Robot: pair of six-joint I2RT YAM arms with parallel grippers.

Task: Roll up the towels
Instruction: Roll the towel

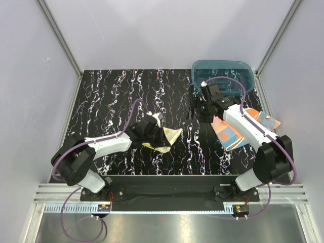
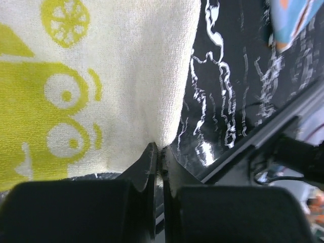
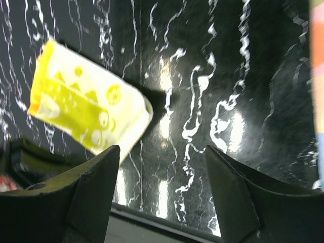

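- Two towels are showing. One yellow towel (image 1: 169, 136), terry with lemon prints, is being pinched at its edge by the left pincer (image 2: 158, 149), well to the near left of the teal tub (image 1: 223, 75).
- One orange towel (image 1: 226, 135), blue-patched, is lying flat on the black marbled worktop (image 1: 111, 101) nearer than the tub, with the right arm (image 1: 248, 126) crossing it.
- The right pincer (image 3: 162, 187) is standing spread, gripping nothing, just before the translucent tub.

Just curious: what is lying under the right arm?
An orange towel with pale blue patches, spread on the table. The right arm covers its middle, so that part cannot be seen.
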